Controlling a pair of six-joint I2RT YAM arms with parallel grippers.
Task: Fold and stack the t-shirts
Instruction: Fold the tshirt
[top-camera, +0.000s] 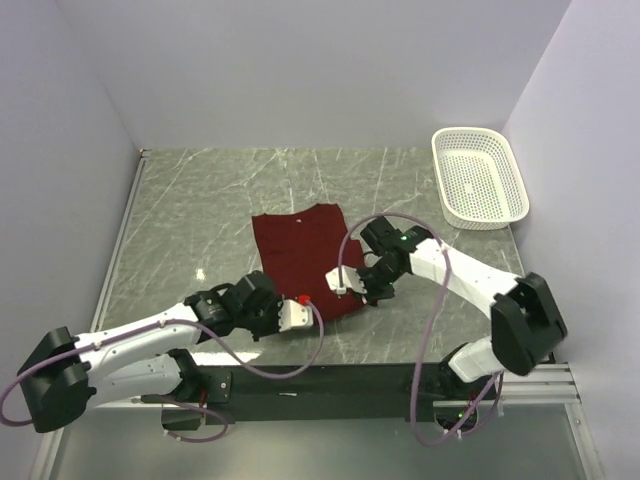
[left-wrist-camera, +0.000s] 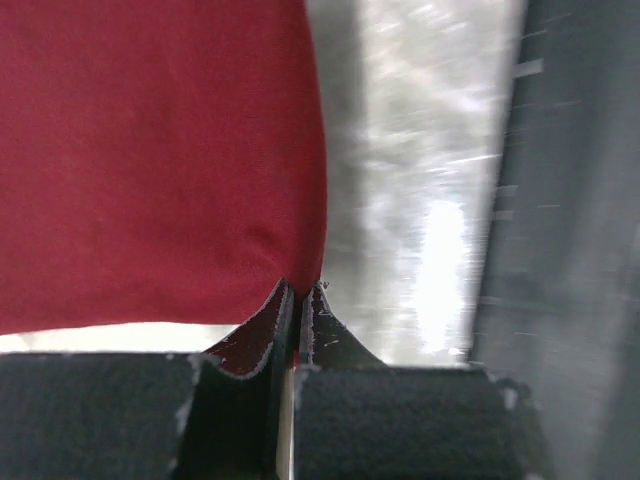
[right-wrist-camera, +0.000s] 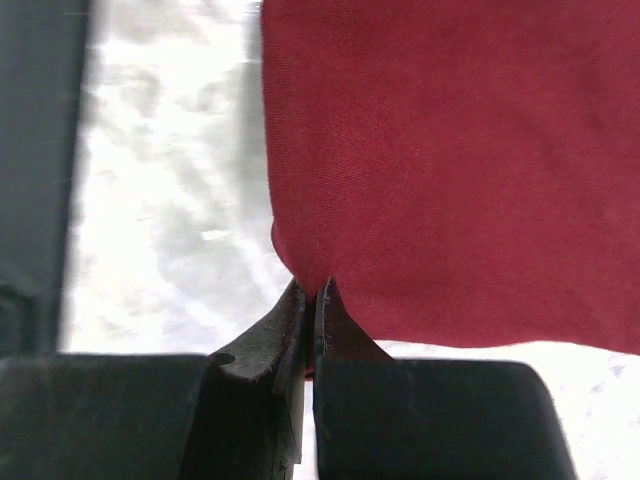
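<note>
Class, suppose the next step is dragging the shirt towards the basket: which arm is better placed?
Probably the right. The right gripper is shut on the shirt at its near edge, on the basket side; the left gripper grips too, but farther from the basket.

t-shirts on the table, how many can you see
1. A dark red cotton t-shirt lies centred on the grey marble table, near corners pinched by the left fingers and right fingers. None shows in the white mesh plastic basket, far right; folds could hide another.

open tabletop (top-camera: 200, 210) left of t-shirt (top-camera: 300, 245), basket (top-camera: 480, 180) far right corner
</note>
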